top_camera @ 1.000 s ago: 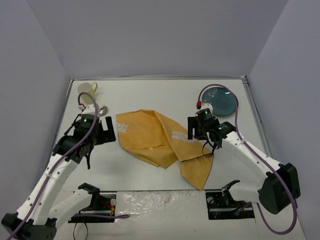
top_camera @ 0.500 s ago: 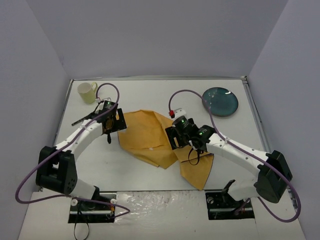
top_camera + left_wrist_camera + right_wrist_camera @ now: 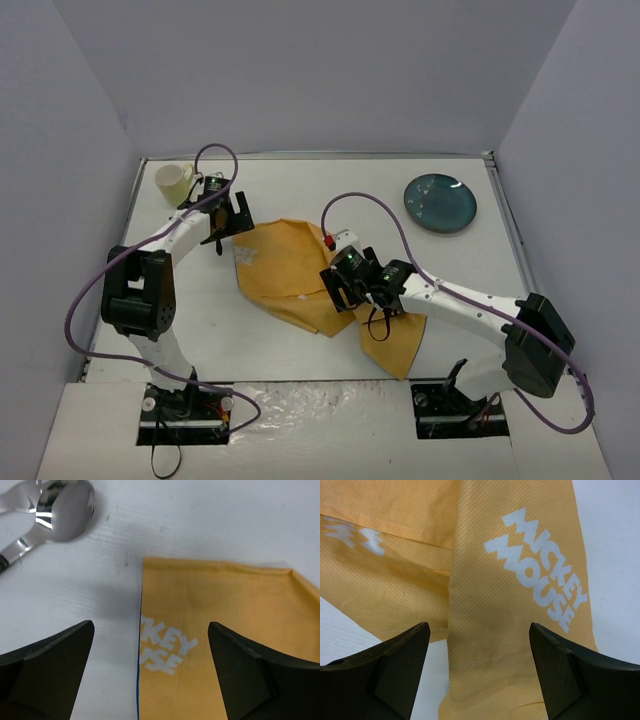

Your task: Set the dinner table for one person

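white table [image 3: 300, 190], orange-yellow placemat [image 3: 290, 268] with white lettering, teal plate [image 3: 440, 203], cream mug [image 3: 172, 182]

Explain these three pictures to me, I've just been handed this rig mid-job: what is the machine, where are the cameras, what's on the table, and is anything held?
Two white robot arms are bolted at the near edge of the white table, each ending in two fingers. The wide picture looks down from above and behind them. The two close-ups come from a camera on each wrist. On the table lie a rumpled orange-yellow placemat, a pale mug far left, a blue-green plate far right, and a spoon just off the placemat's corner. The left gripper is open above the placemat's edge, the right gripper open above its folded part. Nothing is held.
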`<action>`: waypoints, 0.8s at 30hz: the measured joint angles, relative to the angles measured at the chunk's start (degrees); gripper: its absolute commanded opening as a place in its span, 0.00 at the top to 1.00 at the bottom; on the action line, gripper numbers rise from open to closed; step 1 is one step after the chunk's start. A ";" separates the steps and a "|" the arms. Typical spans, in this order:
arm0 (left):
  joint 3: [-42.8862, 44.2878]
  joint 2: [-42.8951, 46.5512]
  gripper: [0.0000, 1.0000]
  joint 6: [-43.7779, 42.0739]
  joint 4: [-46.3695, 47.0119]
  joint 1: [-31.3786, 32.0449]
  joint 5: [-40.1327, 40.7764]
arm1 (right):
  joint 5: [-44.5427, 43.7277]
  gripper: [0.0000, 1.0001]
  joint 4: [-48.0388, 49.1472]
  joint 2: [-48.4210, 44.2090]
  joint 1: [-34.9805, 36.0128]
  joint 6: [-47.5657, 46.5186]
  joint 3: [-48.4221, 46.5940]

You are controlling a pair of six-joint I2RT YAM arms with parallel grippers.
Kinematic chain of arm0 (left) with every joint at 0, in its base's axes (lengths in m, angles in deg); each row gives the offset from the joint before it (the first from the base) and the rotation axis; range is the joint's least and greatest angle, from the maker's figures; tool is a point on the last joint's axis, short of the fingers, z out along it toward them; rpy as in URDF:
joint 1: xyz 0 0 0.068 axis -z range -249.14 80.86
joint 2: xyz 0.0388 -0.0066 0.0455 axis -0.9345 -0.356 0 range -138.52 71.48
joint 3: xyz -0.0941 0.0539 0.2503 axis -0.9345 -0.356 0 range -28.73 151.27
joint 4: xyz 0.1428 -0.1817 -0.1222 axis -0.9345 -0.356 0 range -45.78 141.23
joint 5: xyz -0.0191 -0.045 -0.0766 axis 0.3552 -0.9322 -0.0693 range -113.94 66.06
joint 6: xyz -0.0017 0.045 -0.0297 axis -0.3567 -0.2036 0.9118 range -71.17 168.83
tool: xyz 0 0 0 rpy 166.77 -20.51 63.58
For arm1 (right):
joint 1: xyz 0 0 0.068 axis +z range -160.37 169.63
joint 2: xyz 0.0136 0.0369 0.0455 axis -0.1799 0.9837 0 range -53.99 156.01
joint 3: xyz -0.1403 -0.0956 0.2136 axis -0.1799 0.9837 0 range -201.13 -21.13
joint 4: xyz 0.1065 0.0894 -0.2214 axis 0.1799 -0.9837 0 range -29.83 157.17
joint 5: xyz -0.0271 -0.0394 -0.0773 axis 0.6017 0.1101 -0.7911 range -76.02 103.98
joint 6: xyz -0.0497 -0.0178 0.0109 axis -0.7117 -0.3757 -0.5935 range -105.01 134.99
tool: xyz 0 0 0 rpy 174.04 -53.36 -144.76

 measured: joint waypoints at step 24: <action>10.25 -14.73 0.13 -18.79 1.49 -3.14 -11.48 | 0.04 0.23 0.06 -5.76 0.26 1.63 0.91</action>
